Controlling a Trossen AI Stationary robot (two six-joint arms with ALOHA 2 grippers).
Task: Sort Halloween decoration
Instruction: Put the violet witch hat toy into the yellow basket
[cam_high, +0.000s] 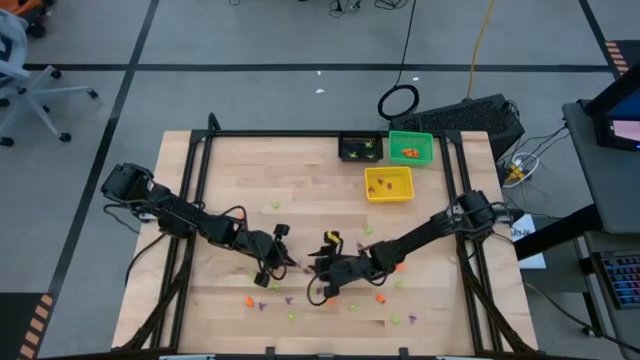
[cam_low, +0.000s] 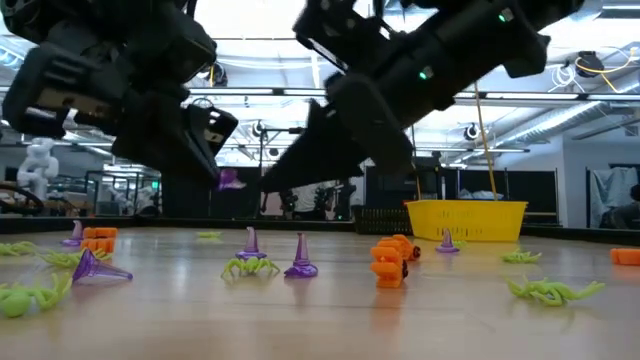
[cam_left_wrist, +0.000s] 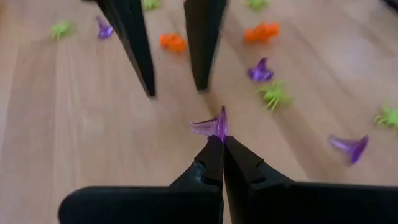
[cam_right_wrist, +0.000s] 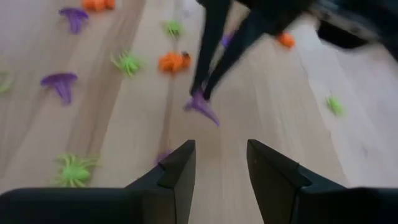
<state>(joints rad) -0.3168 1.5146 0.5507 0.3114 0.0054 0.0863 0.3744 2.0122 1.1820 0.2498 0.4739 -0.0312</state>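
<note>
Purple witch hat (cam_left_wrist: 214, 126): pinched at its brim by the left gripper (cam_left_wrist: 222, 142), clenched, raised off the table (cam_high: 230, 175), far from the yellow bin (cam_high: 389, 184). Right gripper (cam_right_wrist: 219, 163): fingers parted, empty, facing the left gripper closely. Scattered around on the table: green spiders (cam_low: 246, 267), orange pumpkins (cam_low: 390, 262), other purple hats (cam_low: 301, 258). Green bin (cam_high: 410, 148) and black bin (cam_high: 360, 148): just beyond the yellow bin.
</note>
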